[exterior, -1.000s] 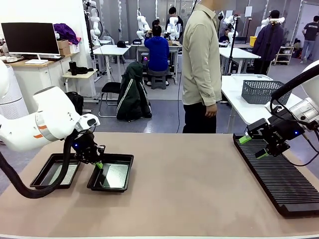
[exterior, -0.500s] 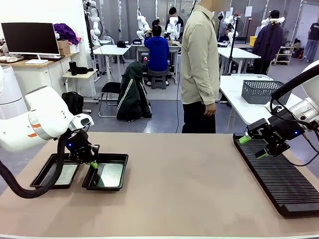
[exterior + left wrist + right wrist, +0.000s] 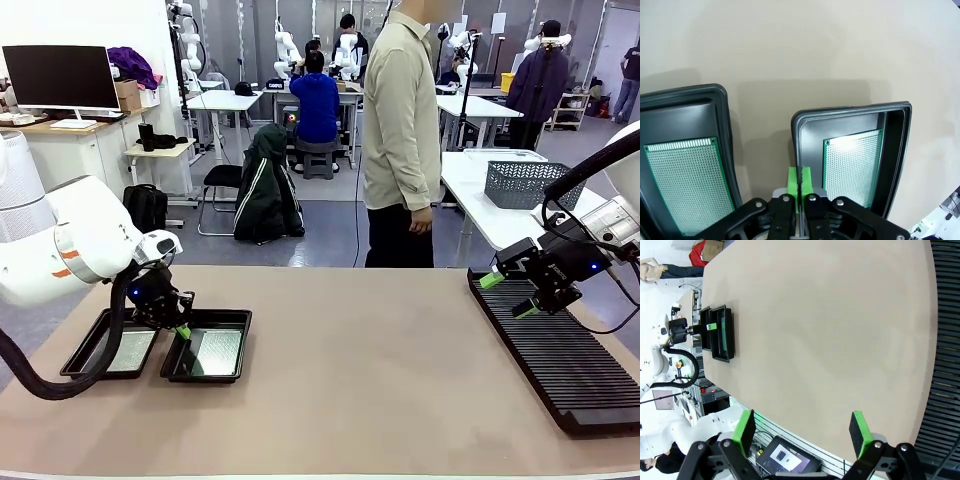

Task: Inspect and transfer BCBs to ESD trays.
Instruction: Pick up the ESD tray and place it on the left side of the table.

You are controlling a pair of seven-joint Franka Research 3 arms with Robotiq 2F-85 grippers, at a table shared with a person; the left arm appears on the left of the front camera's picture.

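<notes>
At the left end of the bench [image 3: 380, 380] two ESD trays sit side by side, long sides nearly touching. The outer tray [image 3: 85, 352] holds a BCB [image 3: 128, 350] lying flat on its floor. The inner tray [image 3: 236, 345] holds a second BCB [image 3: 218, 352], also flat, its pale patterned face up. In the left wrist view both boards show as green-edged perforated rectangles, one in each tray, with bare black floor beyond their far ends.

The left gripper [image 3: 183, 332] hangs low at the inner tray's left rim, its green pads closed on it, holding the tray. In the left wrist view the closed pads [image 3: 799, 180] point down at that rim, one outside the tray and one inside it.

The middle of the bench is bare tan surface. A person [image 3: 403, 130] in a light shirt stands at the far side, one hand [image 3: 421, 220] hanging down.

At the right end lies a long black ribbed rack [image 3: 560, 360]. The right gripper [image 3: 508, 296] hovers over its far end, jaws spread wide and holding nothing. A grey mesh basket [image 3: 520, 185] rests on a white table behind.
</notes>
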